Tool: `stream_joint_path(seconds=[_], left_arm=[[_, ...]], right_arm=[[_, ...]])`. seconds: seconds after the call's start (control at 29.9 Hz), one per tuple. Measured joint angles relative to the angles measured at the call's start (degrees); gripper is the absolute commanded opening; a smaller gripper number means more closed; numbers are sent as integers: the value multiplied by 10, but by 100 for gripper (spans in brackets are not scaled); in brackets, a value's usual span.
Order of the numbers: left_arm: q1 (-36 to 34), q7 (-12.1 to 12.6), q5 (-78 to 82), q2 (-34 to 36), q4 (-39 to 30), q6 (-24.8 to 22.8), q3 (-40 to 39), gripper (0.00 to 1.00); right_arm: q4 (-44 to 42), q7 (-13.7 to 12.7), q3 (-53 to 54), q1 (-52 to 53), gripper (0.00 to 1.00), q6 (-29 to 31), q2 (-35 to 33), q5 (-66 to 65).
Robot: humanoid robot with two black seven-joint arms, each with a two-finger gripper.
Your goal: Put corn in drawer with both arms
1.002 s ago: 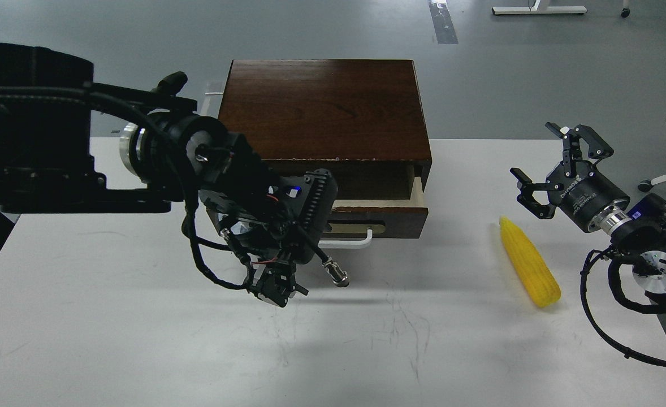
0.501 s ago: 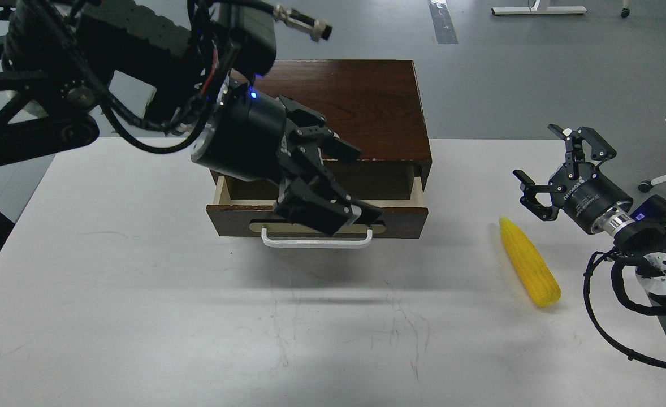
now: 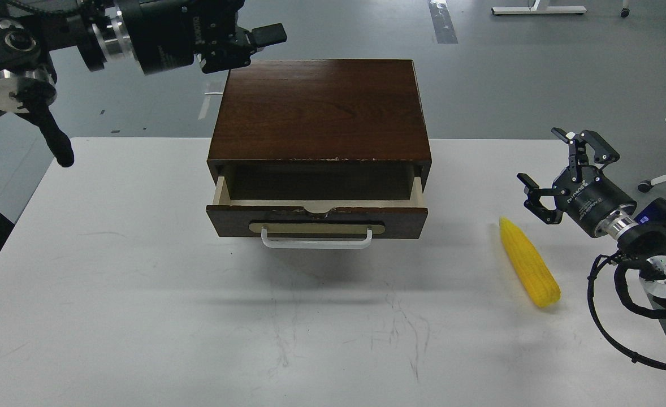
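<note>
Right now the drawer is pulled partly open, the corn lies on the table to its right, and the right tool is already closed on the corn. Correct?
Not quite. In the head view the right tool is open and holds nothing; it hangs apart from the corn, beyond its pointed end. The rest stands: the drawer is partly open and the corn lies on the table to its right.

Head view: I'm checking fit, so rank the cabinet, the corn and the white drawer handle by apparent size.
1. Cabinet, by far the largest.
2. and 3. Drawer handle and corn: the handle looks longer, the corn thicker, so I won't rank them.
</note>
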Motion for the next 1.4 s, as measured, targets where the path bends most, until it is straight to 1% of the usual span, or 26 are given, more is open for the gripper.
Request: stream_joint_path(seconds=[0.13,0.3,0.43,0.57,0.67,0.8,0.87,0.97,1.1,1.17,1.27,1.4], left_arm=[[63,0,-48,3,46,0,-11,98],[149,0,-114,8,61,0,-42,98],[230,0,-146,5,63,0,-128,98],[293,0,-150,-1,65,0,-198,98],[308,0,-151,-3,70,0,-219,98],[311,0,-152,-3,73,0,-224,98],[311,0,-153,-4,73,0,-224,98],[312,0,-153,-6,73,0,-225,98],[312,0,-153,-7,73,0,-225,98],[312,0,-153,-7,72,0,-225,98],[314,0,-153,-8,72,0,-225,98],[319,0,-153,-9,72,0,-225,98]], right_arm=[[0,0,0,0,100,0,-4,-18],[0,0,0,1,100,2,-12,-37],[5,0,0,9,100,4,-28,-77],[18,0,0,25,100,5,-58,-186],[37,0,0,48,100,5,-98,-312],[76,0,-2,88,100,9,-154,-471],[93,0,-9,116,100,21,-181,-570],[102,0,-28,153,100,27,-199,-685],[101,0,-85,188,100,28,-202,-824],[98,0,-111,199,100,28,-197,-873],[92,0,-137,206,100,28,-180,-909],[69,0,-166,207,100,28,-146,-919]])
